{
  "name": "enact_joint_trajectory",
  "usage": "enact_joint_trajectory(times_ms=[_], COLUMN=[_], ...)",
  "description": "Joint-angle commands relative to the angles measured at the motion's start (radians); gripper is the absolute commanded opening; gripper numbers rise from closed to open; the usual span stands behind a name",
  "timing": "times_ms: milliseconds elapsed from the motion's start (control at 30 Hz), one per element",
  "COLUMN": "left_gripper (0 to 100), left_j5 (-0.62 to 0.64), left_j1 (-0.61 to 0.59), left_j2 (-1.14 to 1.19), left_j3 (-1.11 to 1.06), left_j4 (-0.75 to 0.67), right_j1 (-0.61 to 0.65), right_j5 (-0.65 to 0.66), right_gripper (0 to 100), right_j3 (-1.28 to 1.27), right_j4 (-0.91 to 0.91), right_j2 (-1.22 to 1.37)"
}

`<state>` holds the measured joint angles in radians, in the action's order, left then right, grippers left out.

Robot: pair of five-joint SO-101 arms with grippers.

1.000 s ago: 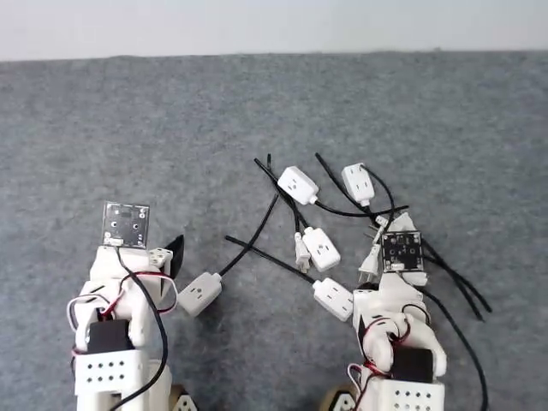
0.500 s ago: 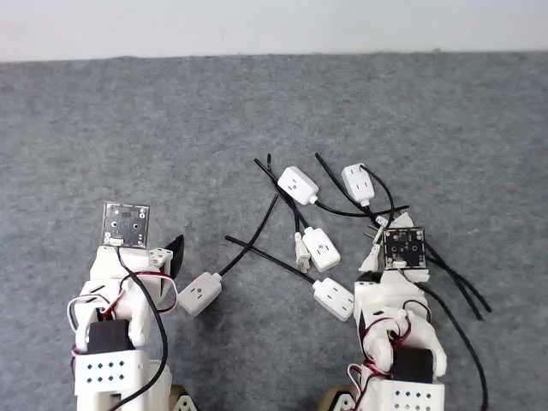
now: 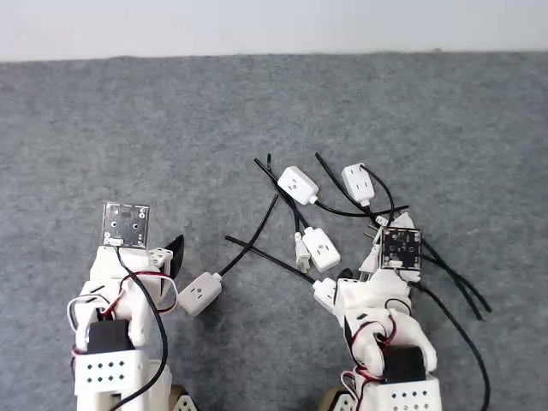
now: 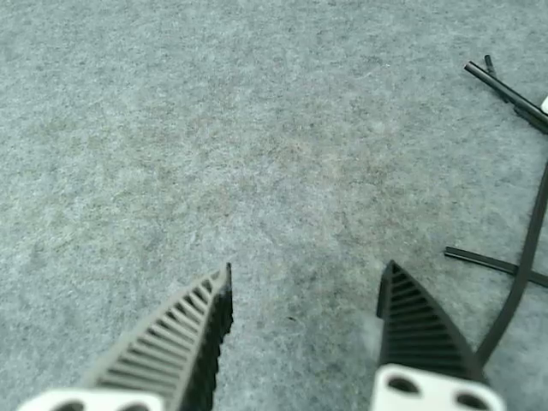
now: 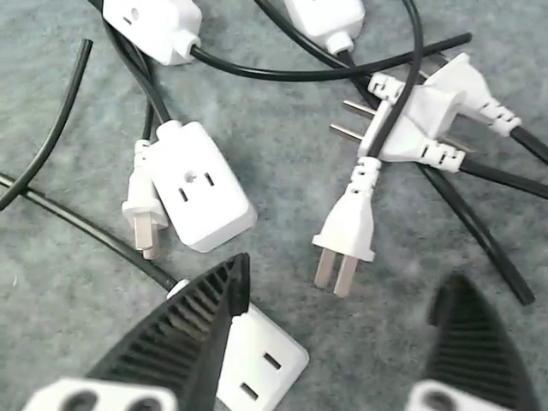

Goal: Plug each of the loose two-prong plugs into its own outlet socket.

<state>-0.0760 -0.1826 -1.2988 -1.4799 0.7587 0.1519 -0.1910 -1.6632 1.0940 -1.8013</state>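
My left gripper (image 4: pixel 306 276): fingers spread wide, holding nothing, over the bare grey carpeted table (image 4: pixel 257 128).
My right gripper (image 5: pixel 347 278): fingers apart, empty, above the tangle of cords.
White two-prong plug on a black cord (image 5: pixel 347 227): lying flat, its prongs pointing into the gap between my right fingers.
White block-shaped outlet socket (image 5: pixel 201 197): near that plug, with a second small white plug (image 5: pixel 141 212) touching its side.
Lone white socket (image 3: pixel 199 294): beside my left arm, well apart from the others.

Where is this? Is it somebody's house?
Most likely a robot practice table, not a home. Two white robot arms stand side by side on a grey felt-like mat, with white outlet sockets and loose white two-prong plugs scattered about.
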Motion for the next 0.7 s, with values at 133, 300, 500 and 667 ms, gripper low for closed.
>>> enact_joint_trajectory(times_ms=[133, 300, 500, 667], left_gripper=[27, 27, 27, 27], left_j5=[0.011, 0.011, 0.011, 0.011], left_j1=[0.002, 0.002, 0.002, 0.002], left_j2=[0.003, 0.003, 0.003, 0.003], left_j3=[0.007, 0.007, 0.007, 0.007], left_j4=[-0.018, -0.018, -0.018, -0.018], right_j1=[0.008, 0.013, 0.008, 0.008], right_j5=[-0.014, -0.040, -0.002, 0.006], right_gripper=[36.4, 39.4, 36.0, 36.0], right_j3=[0.040, 0.057, 0.170, 0.269], right_j4=[0.041, 0.050, 0.077, 0.096], right_j2=[-0.012, -0.012, -0.012, 0.001])
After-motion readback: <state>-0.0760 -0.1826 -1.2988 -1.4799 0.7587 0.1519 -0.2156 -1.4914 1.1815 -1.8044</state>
